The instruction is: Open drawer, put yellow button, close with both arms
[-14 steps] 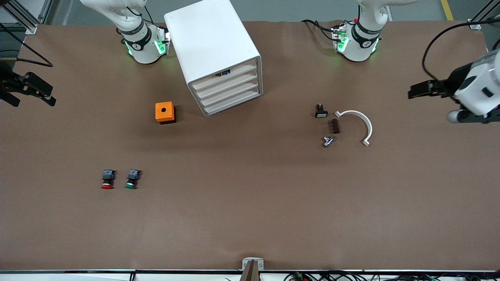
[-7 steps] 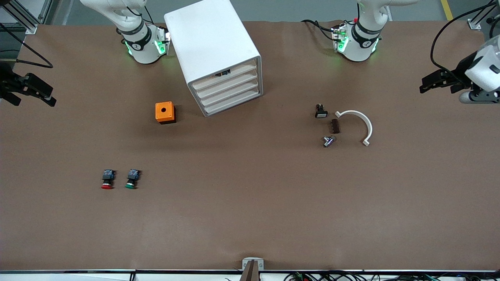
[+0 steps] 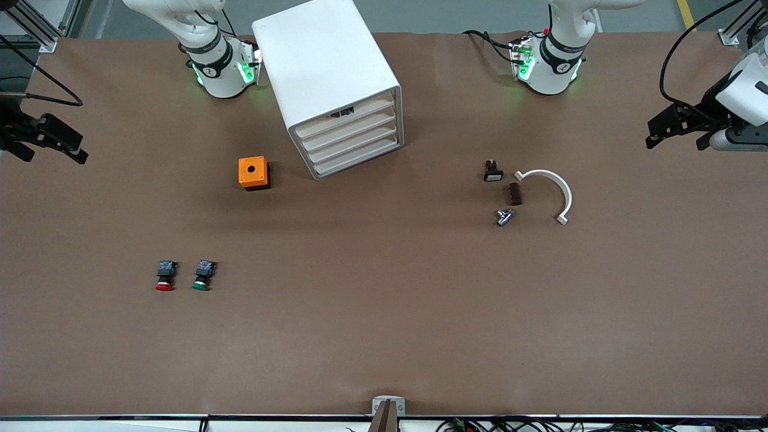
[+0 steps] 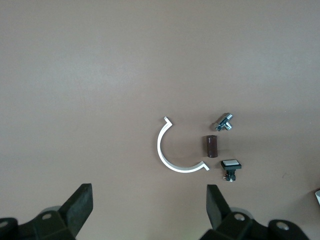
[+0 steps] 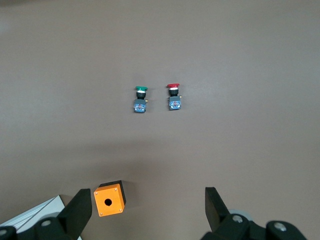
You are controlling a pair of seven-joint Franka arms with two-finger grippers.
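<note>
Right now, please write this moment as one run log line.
drawer: shut | yellow button: on table, beside cabinet | left gripper: open, empty, at left arm's table end | right gripper: open, empty, at right arm's table end

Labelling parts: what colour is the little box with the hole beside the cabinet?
Orange top, black base; right wrist view shows it best.

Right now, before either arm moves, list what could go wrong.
The yellow button is the orange box beside the cabinet; the red-capped button and green-capped button lie side by side, so a wrong pick is possible. The big white cabinet stands skewed; a pull on its top drawer may slide it. The open left gripper and open right gripper wait over the table's ends.
</note>
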